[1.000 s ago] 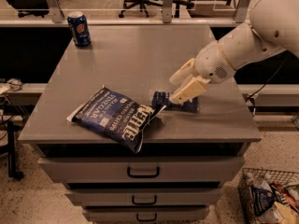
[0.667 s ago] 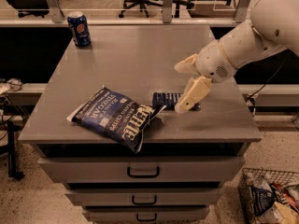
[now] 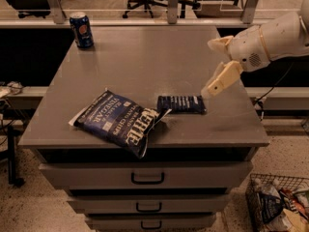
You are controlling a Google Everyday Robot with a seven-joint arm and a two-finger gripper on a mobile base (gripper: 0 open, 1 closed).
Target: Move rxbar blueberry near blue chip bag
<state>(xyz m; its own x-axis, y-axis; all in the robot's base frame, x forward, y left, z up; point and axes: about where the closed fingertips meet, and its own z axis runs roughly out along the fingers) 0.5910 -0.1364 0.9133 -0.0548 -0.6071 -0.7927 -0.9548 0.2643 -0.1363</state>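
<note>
The rxbar blueberry lies flat on the grey cabinet top, its left end right beside the right corner of the blue chip bag. The chip bag lies crumpled near the front edge, left of centre. My gripper is open and empty, raised above the top to the right of the bar. One finger points down toward the bar's right end, the other sits higher. It touches neither the bar nor the bag.
A blue soda can stands at the back left corner. Drawers with handles face front below the top. A wire basket of trash sits on the floor at lower right. Office chairs stand behind a rail at the back.
My gripper has let go of the bar, opened and pulled up and to the right. The bar now lies uncovered on the top next to the chip bag.
</note>
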